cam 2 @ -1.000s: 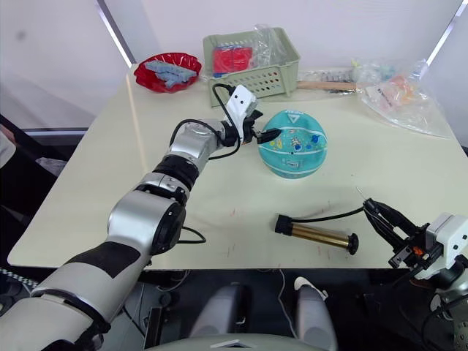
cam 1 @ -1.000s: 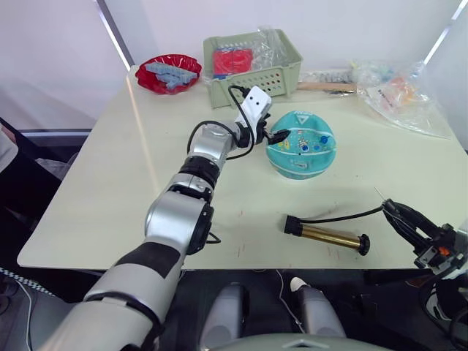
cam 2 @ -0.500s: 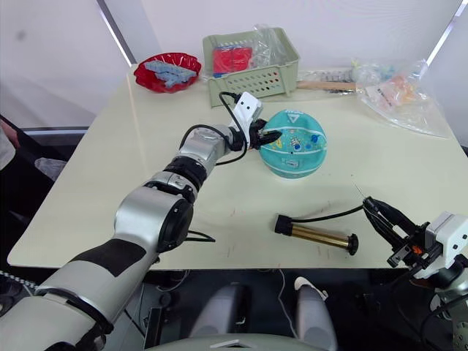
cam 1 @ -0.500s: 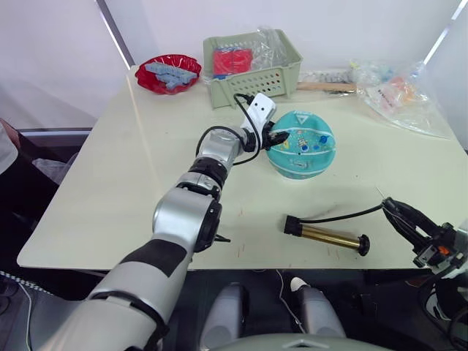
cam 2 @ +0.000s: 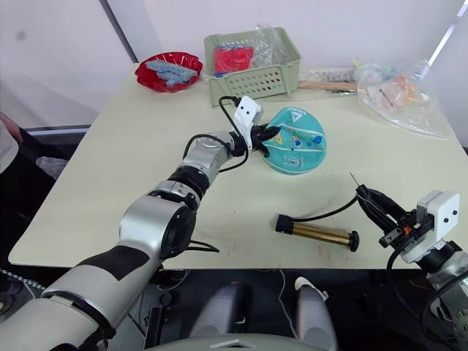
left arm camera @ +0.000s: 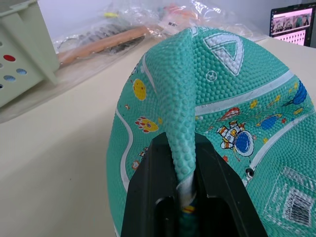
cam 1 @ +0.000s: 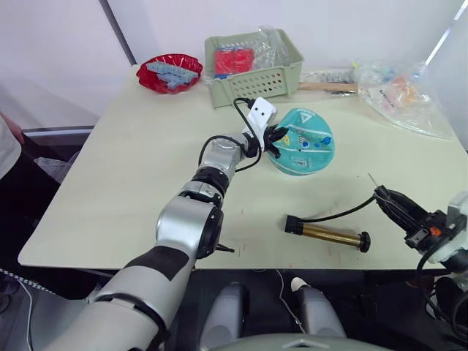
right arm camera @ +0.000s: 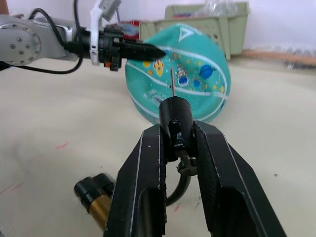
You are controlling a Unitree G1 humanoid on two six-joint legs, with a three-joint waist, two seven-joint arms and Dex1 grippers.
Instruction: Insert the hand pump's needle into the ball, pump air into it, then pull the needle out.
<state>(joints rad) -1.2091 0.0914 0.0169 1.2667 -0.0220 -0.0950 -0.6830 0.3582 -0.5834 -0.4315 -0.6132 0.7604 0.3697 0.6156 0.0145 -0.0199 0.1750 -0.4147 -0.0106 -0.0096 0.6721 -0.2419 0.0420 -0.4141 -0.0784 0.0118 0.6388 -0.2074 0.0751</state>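
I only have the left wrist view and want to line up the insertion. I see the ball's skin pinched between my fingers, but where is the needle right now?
Observer: The right gripper is shut on the end of the black hose. The needle sticks out past its fingers toward the ball, clearly apart from it.
Operator: And the pump body?
Observer: The pump lies flat on the table, between the ball and the table's front edge, with nothing gripping it.
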